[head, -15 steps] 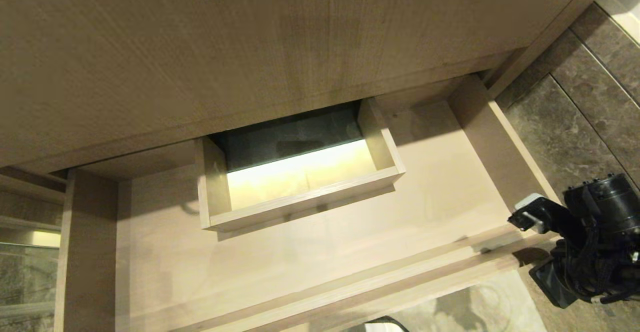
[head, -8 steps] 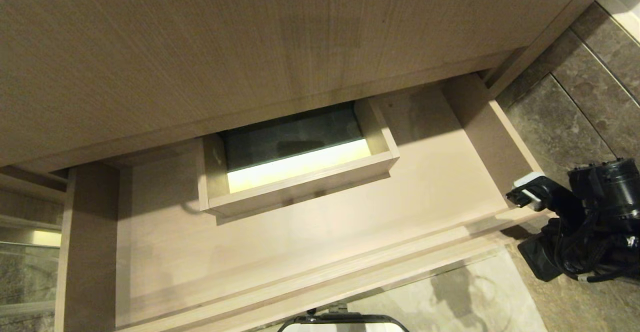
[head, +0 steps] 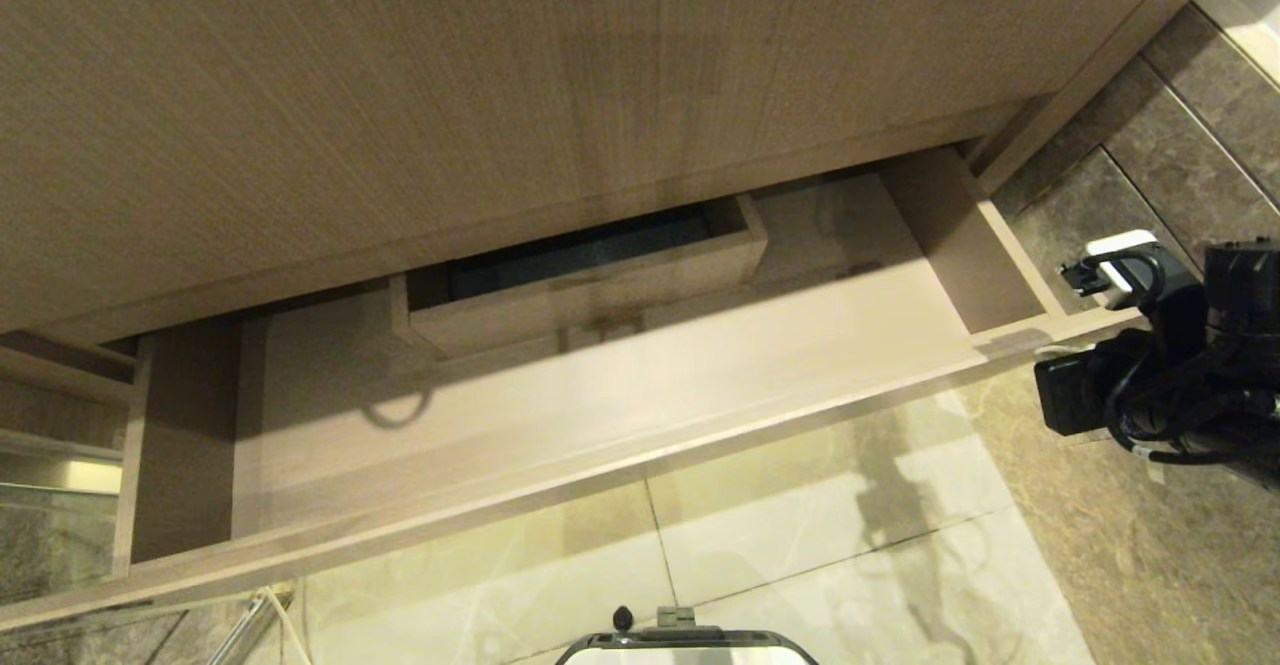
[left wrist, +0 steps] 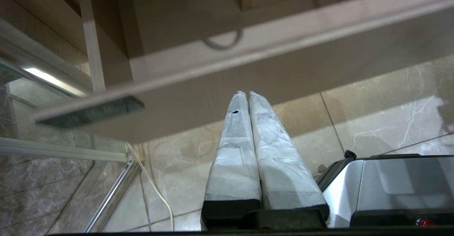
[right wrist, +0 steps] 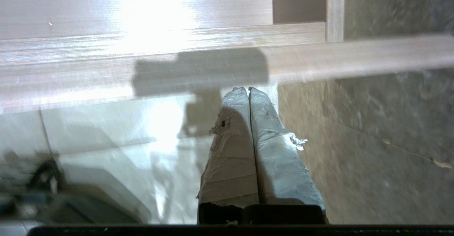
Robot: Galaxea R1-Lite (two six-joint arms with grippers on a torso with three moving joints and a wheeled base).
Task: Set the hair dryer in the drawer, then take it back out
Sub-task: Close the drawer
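The drawer (head: 620, 415) is sliding back under the vanity front (head: 500, 95): a second ago its tan wood-grain floor lay wide open with the lit rectangular cutout (head: 585, 245) fully exposed, and now only a dark sliver of that cutout is showing beneath the cabinet face, while pale marble floor tile (head: 800, 535) is appearing where the drawer front was. No hair dryer is visible in any view, so its place cannot be told; the exposed part of the drawer is bare, which suggests the robot is shutting it at the end of the cycle.

On the left, the left gripper (left wrist: 247, 94) is hanging parked below the drawer's front edge, its cloth-wrapped, tapered fingers pressed together and holding nothing. A thin white cord (left wrist: 156, 190) is trailing across the tile beside a metal rail (left wrist: 113, 190).

On the right, the right gripper (right wrist: 247, 89) is closed and empty, its frayed wrapping pointing at the drawer's smooth front lip near the right corner, beside dark mottled stone tile (head: 1130, 245).
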